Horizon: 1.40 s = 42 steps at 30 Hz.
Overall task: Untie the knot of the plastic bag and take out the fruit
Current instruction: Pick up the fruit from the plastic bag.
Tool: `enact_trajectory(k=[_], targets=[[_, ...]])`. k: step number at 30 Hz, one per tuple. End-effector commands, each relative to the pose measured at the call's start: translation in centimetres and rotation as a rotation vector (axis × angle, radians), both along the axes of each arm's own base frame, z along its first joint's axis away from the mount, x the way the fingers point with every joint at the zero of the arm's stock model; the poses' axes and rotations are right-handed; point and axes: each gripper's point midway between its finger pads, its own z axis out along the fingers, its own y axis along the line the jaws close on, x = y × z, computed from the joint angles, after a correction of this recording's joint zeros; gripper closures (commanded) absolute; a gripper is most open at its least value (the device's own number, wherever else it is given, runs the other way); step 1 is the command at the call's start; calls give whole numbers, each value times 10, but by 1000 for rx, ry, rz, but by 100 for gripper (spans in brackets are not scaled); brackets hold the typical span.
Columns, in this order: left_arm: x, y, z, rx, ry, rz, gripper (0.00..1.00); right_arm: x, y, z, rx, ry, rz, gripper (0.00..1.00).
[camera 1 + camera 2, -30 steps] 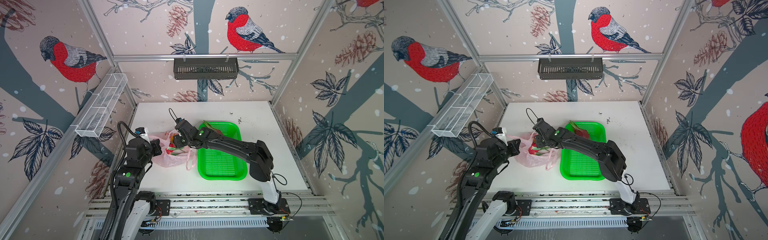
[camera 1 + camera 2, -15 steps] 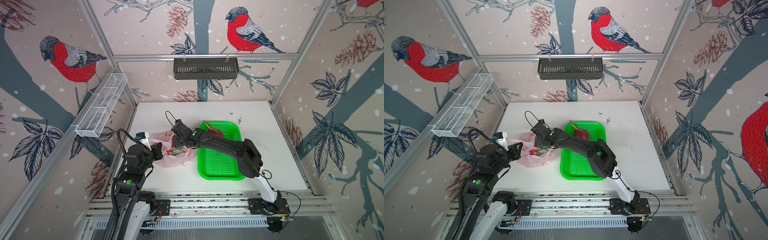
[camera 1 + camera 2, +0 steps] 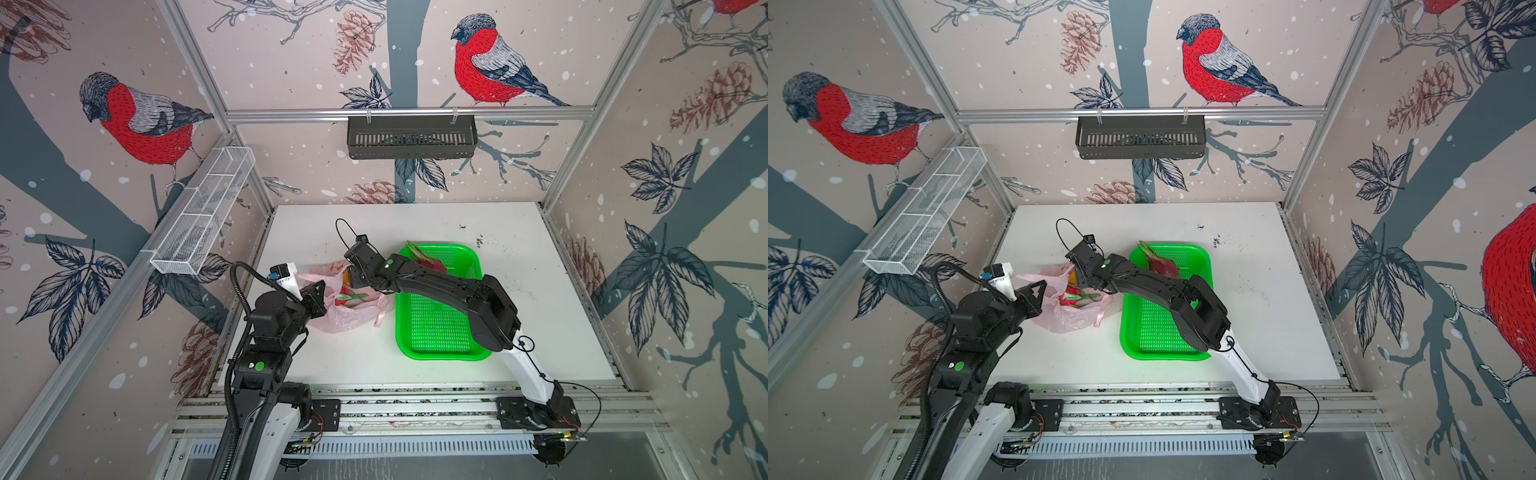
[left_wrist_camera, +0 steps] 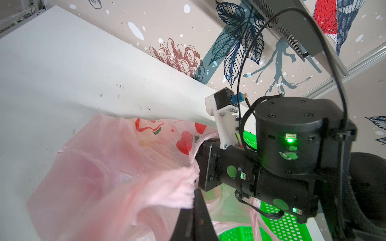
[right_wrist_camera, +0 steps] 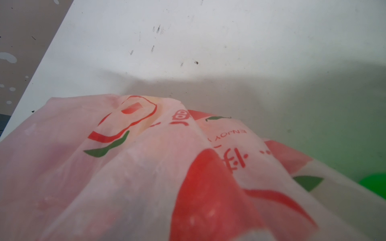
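White tabletop (image 3: 557, 328), scuffed | bird-print walls (image 3: 291, 62) | green tray (image 3: 440, 355) beside plastic bag (image 3: 349, 321)

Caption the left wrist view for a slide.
Left pincer shut on the gathered edge of the pink plastic bag, right arm's wrist close beside it, green tray beyond.

One pink plastic bag (image 3: 347, 322), with one dragon fruit (image 3: 342, 301) and one orange citrus (image 3: 344, 277) showing inside. One green tray (image 3: 441, 355) holding a second dragon fruit (image 3: 1160, 266). Two robot arms: left arm (image 3: 272, 320), right arm (image 3: 451, 291). Two wall baskets: one black basket (image 3: 411, 137), one white wire basket (image 3: 203, 216). One white desk (image 3: 374, 232).
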Motion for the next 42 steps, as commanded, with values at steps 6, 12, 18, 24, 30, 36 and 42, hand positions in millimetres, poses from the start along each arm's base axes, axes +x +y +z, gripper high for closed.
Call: enact_trajectory(k=[6,12,18,24,30,36,42], targets=[[5,-7,9,-24,-56,-37,100,11,11,-2,56,-42,-3,26],[6,-9,9,-31,-63,-46,100,15,14,-8,70,-56,3,21],[5,-10,7,-31,-60,-54,100,16,15,-17,70,-47,16,20],[6,-11,3,-33,-52,-59,100,16,15,-28,63,-25,19,19],[7,-11,2,-33,-50,-62,100,18,12,-37,50,-13,6,17],[8,-12,1,-33,-46,-65,100,24,9,-41,49,-19,-21,16],[9,-13,0,-32,-41,-69,100,28,9,-43,63,-21,-36,20]])
